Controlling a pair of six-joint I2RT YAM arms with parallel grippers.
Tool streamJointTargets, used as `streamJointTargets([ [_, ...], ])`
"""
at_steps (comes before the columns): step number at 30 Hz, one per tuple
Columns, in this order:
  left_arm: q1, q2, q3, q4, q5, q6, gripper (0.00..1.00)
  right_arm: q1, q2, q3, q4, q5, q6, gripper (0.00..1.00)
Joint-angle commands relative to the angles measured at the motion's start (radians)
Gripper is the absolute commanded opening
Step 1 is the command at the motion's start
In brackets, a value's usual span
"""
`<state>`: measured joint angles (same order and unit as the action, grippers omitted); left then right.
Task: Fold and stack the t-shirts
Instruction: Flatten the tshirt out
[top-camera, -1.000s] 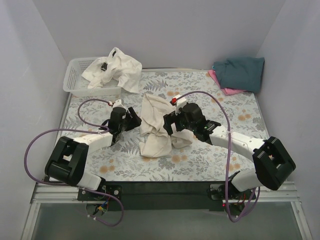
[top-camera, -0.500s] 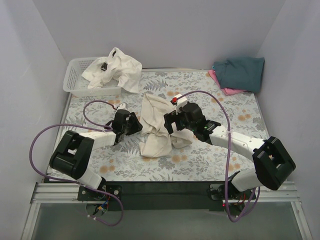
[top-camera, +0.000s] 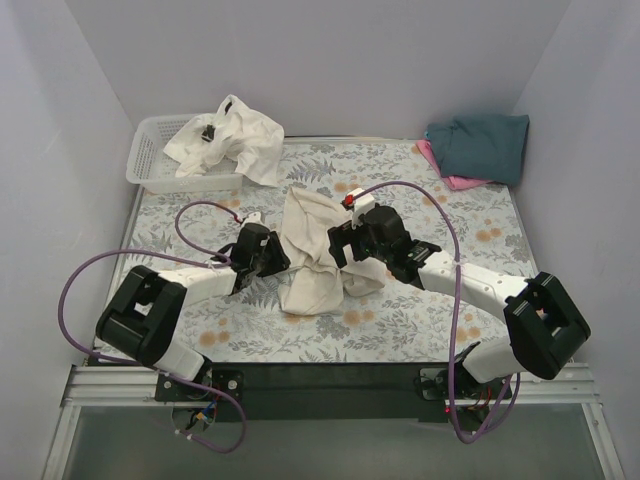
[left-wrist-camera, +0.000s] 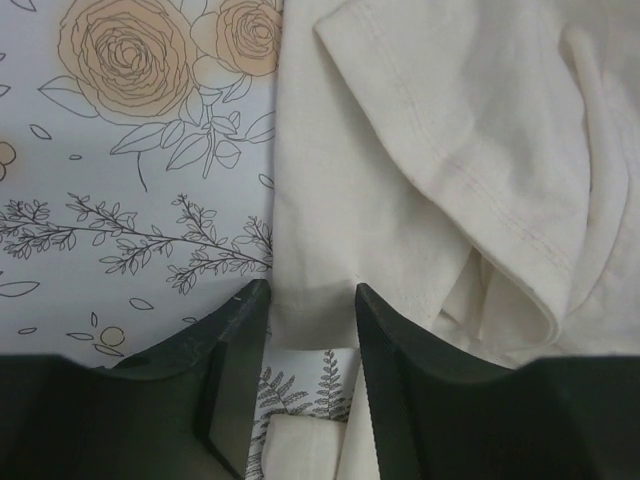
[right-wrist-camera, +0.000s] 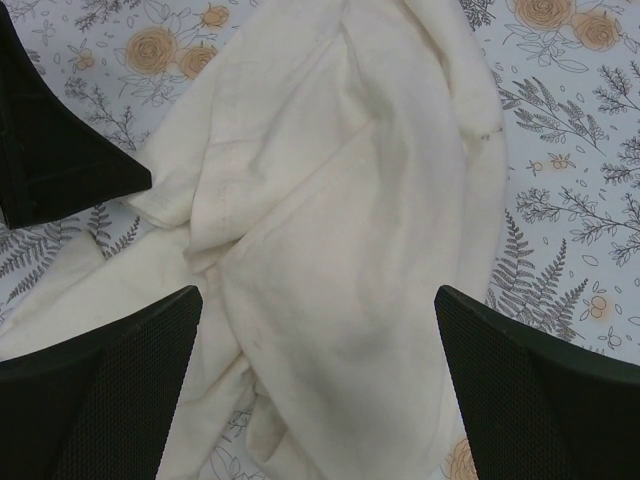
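A crumpled cream t-shirt (top-camera: 308, 262) lies mid-table on the floral cloth. My left gripper (top-camera: 276, 258) is at its left edge. In the left wrist view the jaws (left-wrist-camera: 311, 300) stand narrowly apart, low on the cloth, and a flat hem of the shirt (left-wrist-camera: 400, 170) lies between the tips, not visibly pinched. My right gripper (top-camera: 343, 252) hovers over the shirt's right side. Its fingers (right-wrist-camera: 318, 300) are spread wide over the bunched fabric (right-wrist-camera: 340, 200) and hold nothing. A folded dark teal t-shirt (top-camera: 480, 145) lies on a pink one (top-camera: 456, 182) at the back right.
A white lattice basket (top-camera: 150, 170) stands at the back left with crumpled white t-shirts (top-camera: 228, 135) spilling over its rim. Grey walls close in the table on three sides. Purple cables loop beside both arms.
My left gripper has slid right up to the cream shirt's left edge and its jaws have narrowed around the hem. The right arm and the shirt have stayed still.
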<state>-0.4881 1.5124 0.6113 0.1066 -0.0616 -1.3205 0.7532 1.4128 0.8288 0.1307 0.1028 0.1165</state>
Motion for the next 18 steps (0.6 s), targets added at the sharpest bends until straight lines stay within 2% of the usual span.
streamJointTargets([
  [1, -0.009, -0.034, -0.025, -0.062, -0.046, -0.005, 0.36, 0.006, 0.001, 0.035, 0.035, -0.002, -0.001, 0.9],
  [2, -0.009, -0.031, -0.024, -0.062, -0.043, -0.005, 0.33, 0.009, 0.009, 0.042, 0.035, -0.014, -0.006, 0.91],
  [3, -0.009, -0.026, -0.024, -0.064, -0.035, -0.006, 0.23, 0.012, 0.023, 0.049, 0.035, -0.02, -0.011, 0.9],
  [6, -0.01, -0.015, -0.025, -0.053, -0.043, -0.008, 0.08, 0.029, 0.06, 0.085, 0.037, -0.028, -0.024, 0.9],
  [7, -0.01, -0.006, -0.027, -0.048, -0.05, -0.005, 0.0, 0.031, 0.073, 0.107, 0.038, -0.029, -0.026, 0.91],
  [12, -0.009, 0.008, -0.024, -0.048, -0.064, 0.007, 0.0, 0.055, 0.179, 0.185, 0.038, -0.058, -0.049, 0.91],
  [18, -0.01, -0.067, -0.027, -0.099, -0.115, 0.027, 0.0, 0.107, 0.3, 0.279, 0.035, -0.078, -0.089, 0.9],
])
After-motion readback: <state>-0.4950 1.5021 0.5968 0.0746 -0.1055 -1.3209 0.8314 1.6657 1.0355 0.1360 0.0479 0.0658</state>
